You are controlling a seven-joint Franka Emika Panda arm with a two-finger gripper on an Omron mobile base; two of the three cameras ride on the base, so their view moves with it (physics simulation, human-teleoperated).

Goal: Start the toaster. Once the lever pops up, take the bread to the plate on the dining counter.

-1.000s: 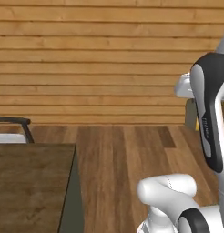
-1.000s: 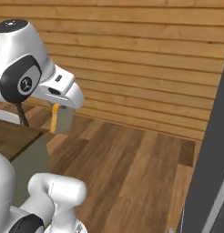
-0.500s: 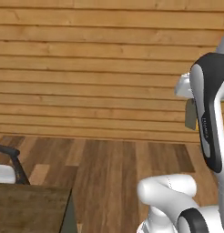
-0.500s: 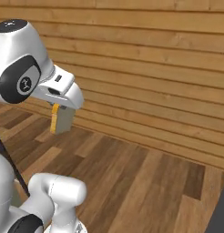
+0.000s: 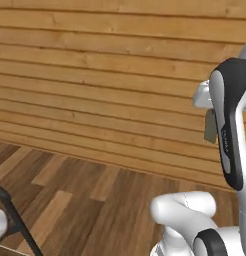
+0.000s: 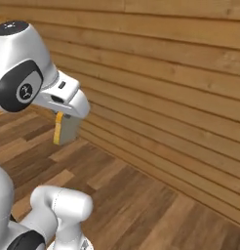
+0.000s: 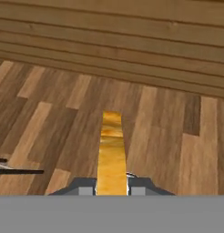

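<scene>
Wall of horizontal light-wood planks (image 5: 95,75) across background, warm honey tone, dark seams between boards. Wood-plank floor (image 5: 95,200) below, mixed dark brown and paler tan strips. Black metal chair frame (image 5: 15,222) at lower left corner, slanted leg, pale rounded seat edge just beside it, mostly cropped.

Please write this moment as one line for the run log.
phase: carrying | gripper: shut on square tan bread slice, held on edge | below: brown wood plank floor | ahead: wooden plank wall
</scene>
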